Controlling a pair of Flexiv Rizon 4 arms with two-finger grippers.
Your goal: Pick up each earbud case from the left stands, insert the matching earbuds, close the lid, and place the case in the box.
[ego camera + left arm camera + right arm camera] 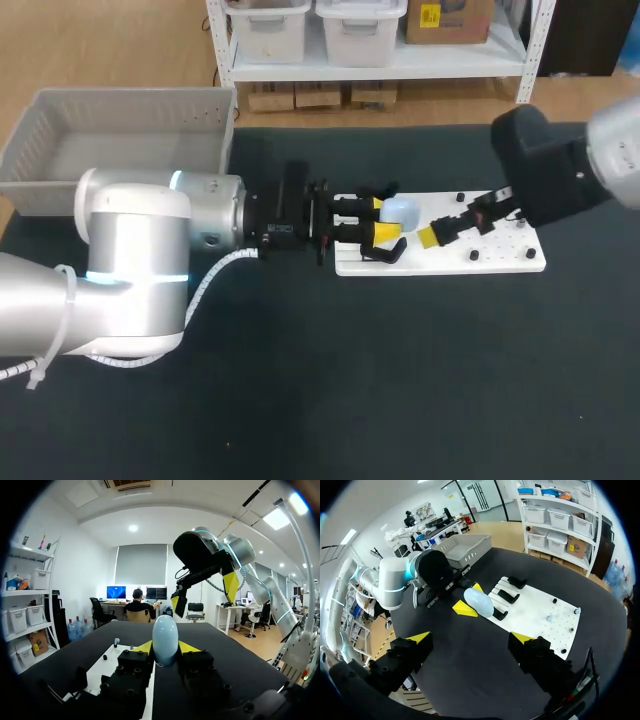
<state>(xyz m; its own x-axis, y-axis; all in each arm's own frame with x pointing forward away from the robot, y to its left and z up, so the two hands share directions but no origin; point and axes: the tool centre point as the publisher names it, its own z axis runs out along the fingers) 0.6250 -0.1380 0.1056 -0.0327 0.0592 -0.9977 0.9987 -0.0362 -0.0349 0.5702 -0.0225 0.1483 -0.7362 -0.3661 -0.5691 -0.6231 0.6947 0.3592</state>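
Pale-blue earbud case [165, 639] | smooth, egg-shaped | upright, gripped by left pincer [165, 648]

Open table [330, 400] fills the frame's lower half. At centre, the left gripper [382, 219] clamping the earbud case [402, 210] and the right gripper [430, 236] crowd the left end of the white board [500, 265].

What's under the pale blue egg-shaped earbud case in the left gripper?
The end of the white board with its black stands. The case and the yellow fingers hide the spot directly below.
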